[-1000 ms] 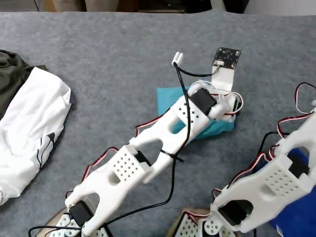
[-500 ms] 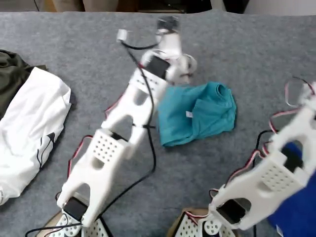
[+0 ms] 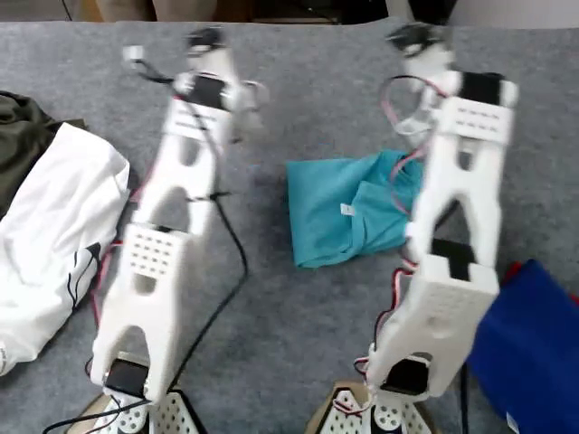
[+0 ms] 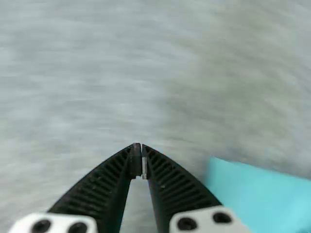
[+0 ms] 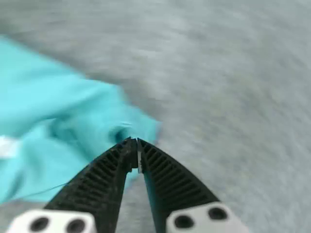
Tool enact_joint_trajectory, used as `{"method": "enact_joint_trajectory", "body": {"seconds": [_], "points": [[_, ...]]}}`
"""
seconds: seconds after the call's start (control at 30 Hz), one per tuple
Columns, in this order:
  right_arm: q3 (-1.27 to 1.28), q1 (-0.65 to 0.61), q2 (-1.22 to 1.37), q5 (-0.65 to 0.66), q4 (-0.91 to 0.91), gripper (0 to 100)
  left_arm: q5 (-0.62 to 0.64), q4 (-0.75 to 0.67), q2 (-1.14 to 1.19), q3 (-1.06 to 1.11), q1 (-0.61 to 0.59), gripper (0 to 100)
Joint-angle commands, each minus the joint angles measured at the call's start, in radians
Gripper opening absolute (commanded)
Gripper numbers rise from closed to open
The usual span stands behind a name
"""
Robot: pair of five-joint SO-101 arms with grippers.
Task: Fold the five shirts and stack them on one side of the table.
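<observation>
Right now the teal shirt [image 3: 339, 212] lies loosely bunched near the middle of the grey table [image 3: 271, 307], with a small white tag showing on its top layer. Both arms stretch out towards the far side of the table, one on either side of that shirt. The left gripper [image 4: 136, 158] has its two black fingers pressed together at the tips with nothing between them, and it hangs over bare grey cloth, a corner of the teal shirt lying just off to one side of it. The right gripper [image 5: 133, 150] is likewise pressed together and pinches nothing; its tips sit above a rumpled edge of the teal shirt, and from above the right arm crosses that shirt's right-hand side. Over at the left edge of the table a white shirt [image 3: 54, 226] lies spread in a loose heap, overlapping a dark shirt [image 3: 18, 127] behind it. A blue shirt [image 3: 534, 348] sits at the near right corner, just beside the right arm's base.
</observation>
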Motion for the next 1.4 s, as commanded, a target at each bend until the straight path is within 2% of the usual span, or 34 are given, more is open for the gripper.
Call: {"method": "enact_joint_trajectory", "body": {"seconds": [0.0, 0.2, 0.33, 0.57, 0.9, 1.37], "points": [[-0.038, -0.096, -0.013, 0.035, 0.084, 0.6, -0.006, 0.080, -0.013, -0.052, -0.061, 2], [-0.016, -0.206, 0.012, 0.037, 0.158, 0.6, -0.049, 0.075, 0.104, -0.081, -0.077, 2], [-0.010, -0.251, 0.051, 0.032, 0.222, 0.6, -0.057, 0.012, 0.232, -0.149, -0.095, 2], [-0.012, -0.203, 0.143, 0.017, 0.236, 0.5, -0.091, 0.061, 0.320, -0.344, -0.095, 2], [-0.019, -0.179, 0.248, 0.023, 0.187, 0.5, -0.091, 0.054, 0.338, -0.347, -0.086, 2], [0.031, 0.004, 0.246, 0.100, 0.293, 0.5, -0.092, 0.040, 0.346, -0.347, -0.086, 2]]}}
